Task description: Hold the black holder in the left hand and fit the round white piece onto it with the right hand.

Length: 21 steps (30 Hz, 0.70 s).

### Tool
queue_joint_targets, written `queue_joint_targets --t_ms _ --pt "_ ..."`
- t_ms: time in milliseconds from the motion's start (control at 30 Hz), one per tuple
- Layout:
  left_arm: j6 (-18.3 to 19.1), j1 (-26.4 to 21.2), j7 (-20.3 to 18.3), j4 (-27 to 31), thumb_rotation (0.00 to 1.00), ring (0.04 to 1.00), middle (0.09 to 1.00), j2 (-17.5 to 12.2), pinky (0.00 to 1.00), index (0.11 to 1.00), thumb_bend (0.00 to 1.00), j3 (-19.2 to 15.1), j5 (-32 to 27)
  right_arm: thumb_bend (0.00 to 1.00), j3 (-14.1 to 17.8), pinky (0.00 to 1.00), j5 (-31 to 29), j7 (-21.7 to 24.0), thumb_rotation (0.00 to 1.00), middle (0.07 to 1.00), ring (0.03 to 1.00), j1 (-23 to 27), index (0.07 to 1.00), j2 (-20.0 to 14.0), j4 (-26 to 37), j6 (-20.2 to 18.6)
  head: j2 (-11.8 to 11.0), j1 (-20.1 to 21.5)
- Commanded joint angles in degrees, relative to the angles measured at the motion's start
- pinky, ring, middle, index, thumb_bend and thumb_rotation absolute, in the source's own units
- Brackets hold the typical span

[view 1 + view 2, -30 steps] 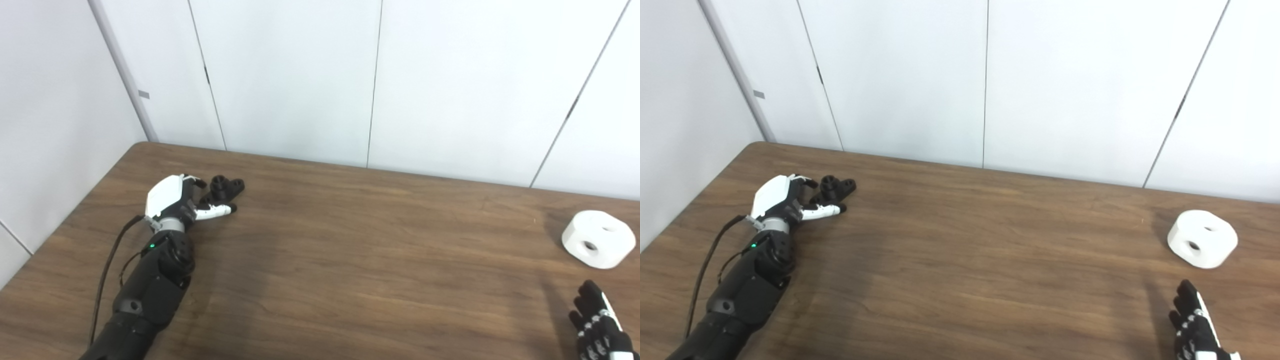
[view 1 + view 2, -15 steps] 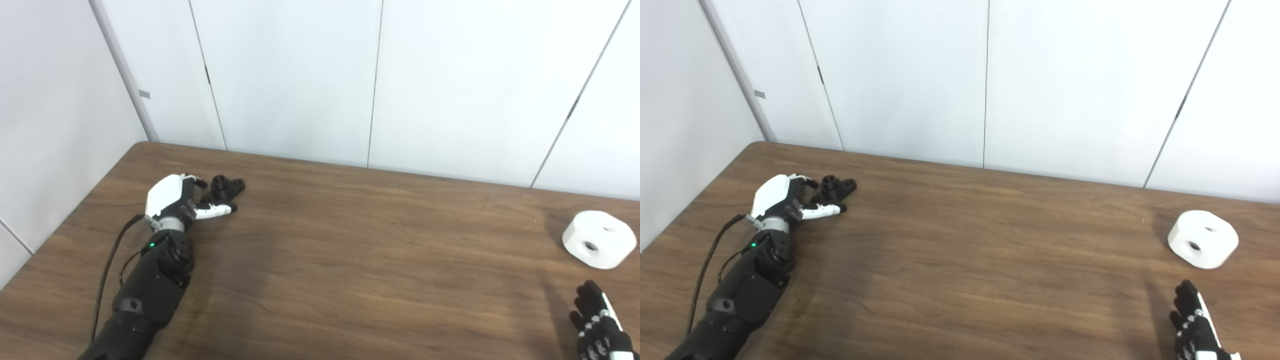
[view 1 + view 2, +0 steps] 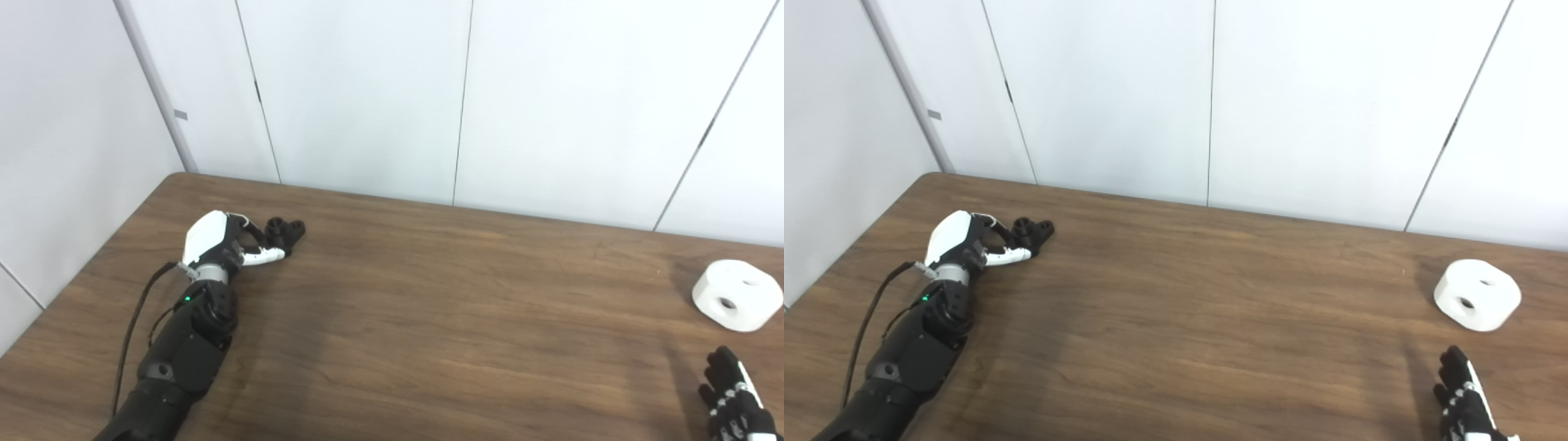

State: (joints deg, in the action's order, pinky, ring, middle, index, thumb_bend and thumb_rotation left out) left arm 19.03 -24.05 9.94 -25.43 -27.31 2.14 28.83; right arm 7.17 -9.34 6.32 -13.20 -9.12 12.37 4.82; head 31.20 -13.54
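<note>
The black holder [image 3: 286, 229] lies on the wooden table [image 3: 429, 318] at the far left. My left hand [image 3: 228, 244] lies right beside it; the fingers arch onto its near end and the white thumb presses in from the front, so the hand is closed on it. The holder rests on the table. The round white piece [image 3: 737, 295], with two holes, lies at the far right. My right hand [image 3: 732, 398] is at the bottom right corner, near side of the white piece and apart from it, with fingers spread and empty. It is partly cut off by the picture's edge.
White wall panels [image 3: 367, 92] stand close behind the table's far edge and along its left side. A black cable [image 3: 131, 324] runs along my left forearm. The bare table top lies between the two hands.
My left hand's fingers have curled in onto the black holder, which has shifted slightly. The right hand and the white piece have not moved. The camera has shifted a little.
</note>
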Motion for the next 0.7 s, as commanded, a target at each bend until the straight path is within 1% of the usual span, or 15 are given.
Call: queue_joint_targets --t_ms 0,167,300,500,600,667 --pt "-1.0 -1.3 0.4 0.2 0.05 0.911 0.812 -1.4 0.99 0.487 0.52 -0.1 0.1 0.68 0.2 1.0 -0.1 -0.5 0.97 0.984 1.0 -0.1 0.973 0.4 1.4 0.9 0.0 0.0" --pt "-0.9 -1.1 0.0 0.2 0.05 0.908 0.81 -1.6 0.98 0.487 0.52 0.0 0.1 0.67 0.1 1.0 0.0 -0.6 0.98 0.985 1.0 0.0 0.973 0.6 1.7 0.8 0.0 0.0" --pt "-1.8 -1.2 0.5 -0.5 0.05 0.906 0.81 -1.5 0.97 0.487 0.52 0.0 0.0 0.67 0.1 1.0 0.0 -0.6 0.98 0.985 1.0 0.1 0.974 0.6 1.2 0.9 0.0 0.4" --pt "-2.1 -1.0 -0.1 -0.6 0.05 0.908 0.811 -1.8 0.97 0.487 0.52 0.5 0.3 0.66 0.0 1.0 0.0 -0.7 0.98 0.984 1.0 0.2 0.972 0.8 1.8 0.4 0.1 0.7" --pt "-1.9 -0.5 -0.5 0.3 0.05 0.91 0.811 -1.8 0.97 0.487 0.52 0.5 0.1 0.66 -0.1 1.0 0.2 -0.8 0.98 0.984 1.0 0.0 0.973 0.9 2.0 0.2 0.1 0.7" --pt "-1.0 0.0 -1.0 1.8 0.05 0.916 0.816 -1.6 0.96 0.487 0.52 0.4 0.2 0.65 -0.1 1.0 0.2 -0.8 0.98 0.985 1.0 0.0 0.973 0.8 2.1 0.2 0.1 0.7"
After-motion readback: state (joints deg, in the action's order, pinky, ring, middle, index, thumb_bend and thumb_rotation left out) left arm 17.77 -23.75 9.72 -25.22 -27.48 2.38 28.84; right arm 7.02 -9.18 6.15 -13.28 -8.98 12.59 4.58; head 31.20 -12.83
